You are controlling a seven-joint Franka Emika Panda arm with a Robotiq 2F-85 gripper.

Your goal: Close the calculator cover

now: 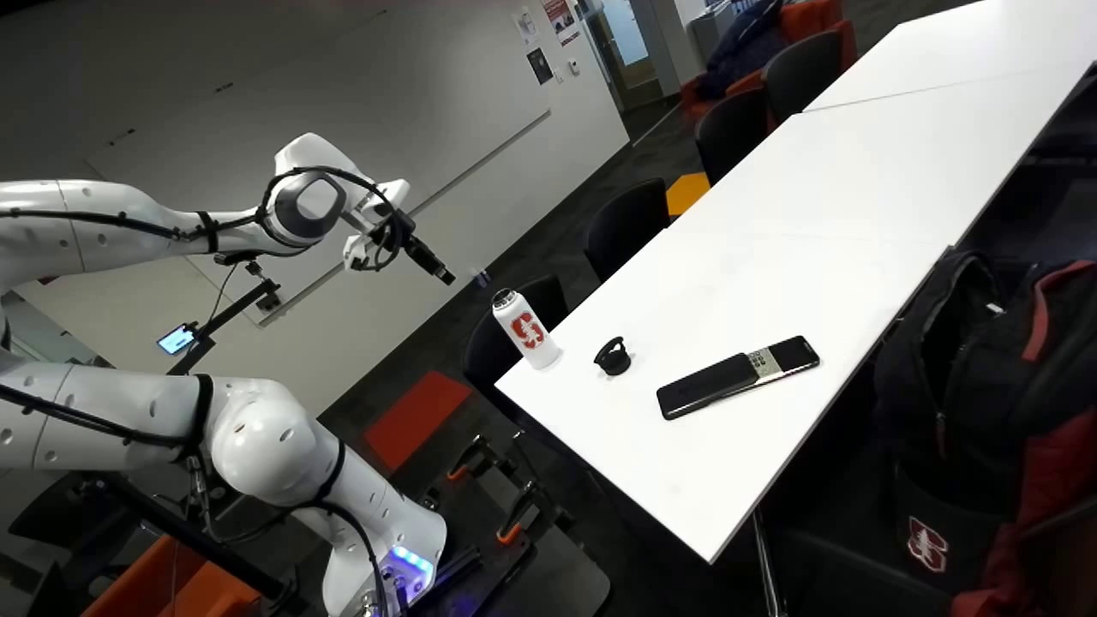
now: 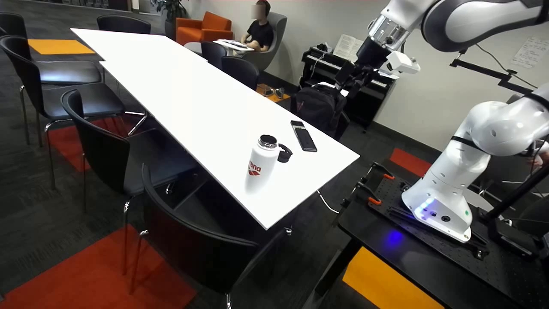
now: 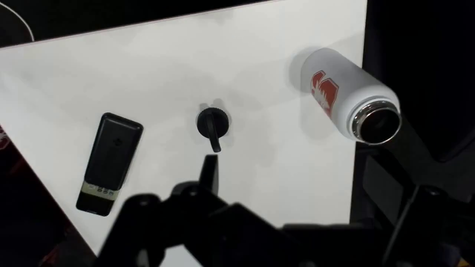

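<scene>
Wrist view: on the white worktop (image 3: 259,193), a calculator (image 3: 98,193), for the greater part under its black cover (image 3: 115,148) (with a strip of keys (image 3: 105,191) and the dark screen (image 3: 94,204) bare). In an exterior view, the raised hand (image 2: 346,87), with fingers (image 2: 344,75) spread apart.

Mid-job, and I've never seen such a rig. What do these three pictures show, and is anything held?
The machine is a white jointed arm with black fingers at its end. Both exterior views are taken from outside the robot, showing arm and table together. The wrist view looks down from the arm's end, so the fingers enter at the bottom of that picture. On the table stand an open bottle and a black cap; the calculator lies near them, its cover leaving one end showing. I see nothing held: the fingers hang in the air.
</scene>
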